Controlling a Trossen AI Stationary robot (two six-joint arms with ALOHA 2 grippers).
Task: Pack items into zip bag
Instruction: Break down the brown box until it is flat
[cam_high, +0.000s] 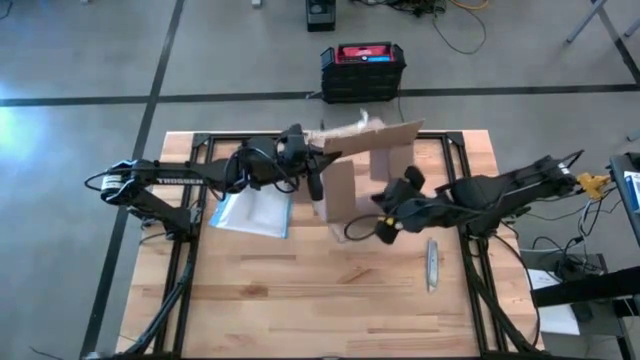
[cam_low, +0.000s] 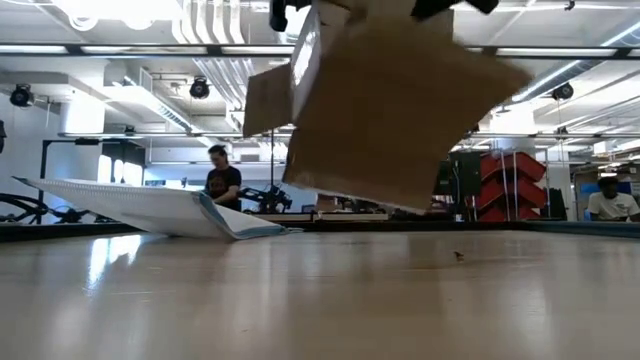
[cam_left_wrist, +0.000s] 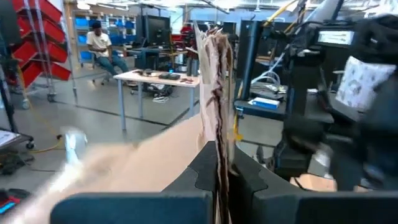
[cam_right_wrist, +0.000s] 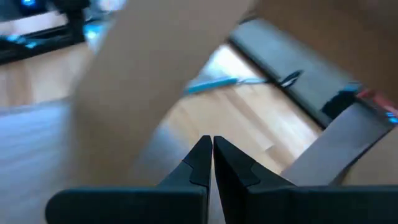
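One box (cam_high: 365, 165) held off the bench (cam_high: 300, 290) by one gripper, left gripper (cam_left_wrist: 219, 177) clamped on box edge, right gripper (cam_right_wrist: 212, 155) closed, one bag (cam_high: 250, 212) flat near left bench edge, one grey tool (cam_high: 431, 263) on open front area

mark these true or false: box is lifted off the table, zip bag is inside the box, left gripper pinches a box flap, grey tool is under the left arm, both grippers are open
1. The cardboard box is lifted off the table. True.
2. The zip bag is inside the box. False: it lies on the table beside the box, under the left arm.
3. The left gripper pinches a box flap. True.
4. The grey tool lies under the left arm. False: it lies on the table near the right arm.
5. Both grippers are open. False: the right gripper is shut too.
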